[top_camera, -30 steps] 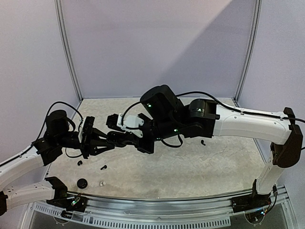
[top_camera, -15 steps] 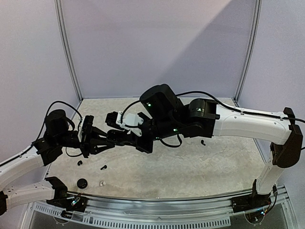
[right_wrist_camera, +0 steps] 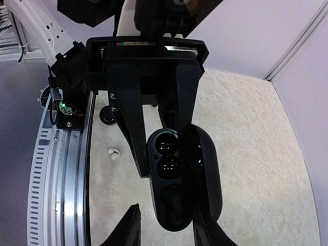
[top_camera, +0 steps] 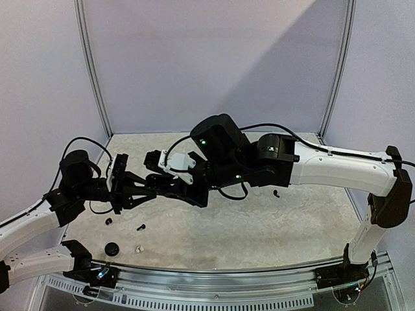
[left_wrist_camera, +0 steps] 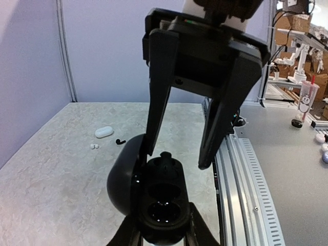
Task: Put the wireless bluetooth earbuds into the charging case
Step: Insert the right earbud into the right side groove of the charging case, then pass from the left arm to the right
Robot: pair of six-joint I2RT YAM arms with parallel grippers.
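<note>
The black charging case (left_wrist_camera: 161, 200) is held clear of the tabletop (left_wrist_camera: 56, 169) at the lower centre of the left wrist view. It is clamped between the fingers of the left tool (left_wrist_camera: 164, 219), with its lid (left_wrist_camera: 120, 179) swung open to the left. Two dark round wells are seen inside.

The right tool (left_wrist_camera: 177, 158) is hung over the case from the top of the frame. Its jaws are parted, with one finger at each side of the case's far end and nothing pinched between them.

A small black earbud (left_wrist_camera: 165, 155) is spotted at that far rim, between the fingertips. Whether it is seated cannot be told.

In the upper left of that view, a white case (left_wrist_camera: 104, 131), two white earbuds (left_wrist_camera: 94, 146) and a loose black bud (left_wrist_camera: 120, 141) are seen lying on the tabletop.

At the lower left of the overhead view, a white bud (top_camera: 138, 248) is seen just beside a round black object (top_camera: 112, 248).
</note>
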